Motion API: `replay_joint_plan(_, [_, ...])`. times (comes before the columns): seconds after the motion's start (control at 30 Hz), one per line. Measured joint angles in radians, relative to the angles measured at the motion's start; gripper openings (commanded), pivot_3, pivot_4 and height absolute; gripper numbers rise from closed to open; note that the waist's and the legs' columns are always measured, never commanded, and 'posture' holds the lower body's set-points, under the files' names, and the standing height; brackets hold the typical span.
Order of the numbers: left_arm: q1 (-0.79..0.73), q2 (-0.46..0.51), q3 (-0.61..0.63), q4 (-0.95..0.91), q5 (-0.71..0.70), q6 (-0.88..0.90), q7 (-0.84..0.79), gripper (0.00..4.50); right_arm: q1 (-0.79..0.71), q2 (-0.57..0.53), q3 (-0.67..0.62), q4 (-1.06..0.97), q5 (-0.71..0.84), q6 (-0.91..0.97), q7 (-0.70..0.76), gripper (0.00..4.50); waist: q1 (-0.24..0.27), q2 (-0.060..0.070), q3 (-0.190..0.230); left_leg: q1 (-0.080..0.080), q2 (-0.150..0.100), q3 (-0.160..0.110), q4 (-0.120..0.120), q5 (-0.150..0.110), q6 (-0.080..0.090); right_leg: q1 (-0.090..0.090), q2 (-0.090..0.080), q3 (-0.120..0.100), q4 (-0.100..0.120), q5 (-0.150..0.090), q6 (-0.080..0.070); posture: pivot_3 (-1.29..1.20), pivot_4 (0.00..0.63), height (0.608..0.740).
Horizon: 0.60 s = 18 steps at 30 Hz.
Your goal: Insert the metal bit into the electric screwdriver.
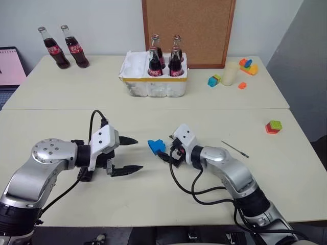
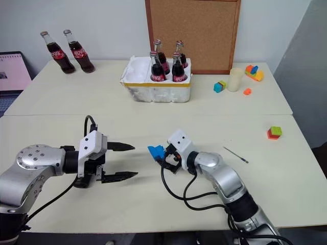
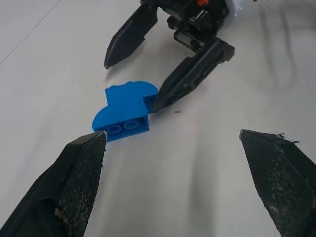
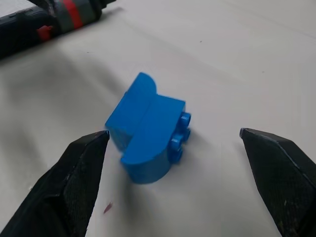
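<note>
Lying well right of the blue block (image 1: 156, 147), the metal bit (image 1: 235, 148) looks light, stiff, slippery; pinch it mid-shaft. Right gripper (image 1: 164, 153) and left gripper (image 1: 130, 154) gape, empty.

Left gripper (image 1: 132, 154) fingers spread wide, empty, low over surface (image 1: 61, 122). Right gripper (image 1: 164, 151) facing it, at blue block (image 1: 156, 146). Metal bit (image 1: 235, 149) lies on the surface beyond the right arm, apart.

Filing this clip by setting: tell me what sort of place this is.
Probably a lab or office test area: pale tables pushed together against a wall, a cork board leaning behind them, and staged props such as cola bottles and toy blocks.
</note>
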<state>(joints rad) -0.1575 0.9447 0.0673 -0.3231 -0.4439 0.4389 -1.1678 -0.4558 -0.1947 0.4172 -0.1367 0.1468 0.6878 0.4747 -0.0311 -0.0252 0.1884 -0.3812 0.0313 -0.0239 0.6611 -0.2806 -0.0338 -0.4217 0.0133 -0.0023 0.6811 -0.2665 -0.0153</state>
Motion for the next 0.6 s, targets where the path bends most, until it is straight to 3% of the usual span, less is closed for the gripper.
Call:
replay_joint_plan(0.17, [0.001,-0.004,0.000,-0.002,0.004,-0.009,0.002,4.50,-0.001,0.003,-0.001,0.033,-0.011,-0.005,0.011,4.47,0.001,0.000,0.000,-0.001,0.000,-0.001,0.000,0.000,0.000,0.000,0.000,0.000,0.000,0.000,0.000,0.00,0.150,0.740])
replay_joint_plan(0.6, [0.003,-0.029,-0.017,0.017,0.025,-0.041,0.002,4.50,0.009,0.018,-0.002,0.023,-0.010,-0.007,0.027,1.08,0.001,0.000,0.000,0.000,0.000,-0.001,0.000,0.000,0.000,0.000,0.000,-0.001,0.000,0.000,0.000,0.00,0.150,0.740])
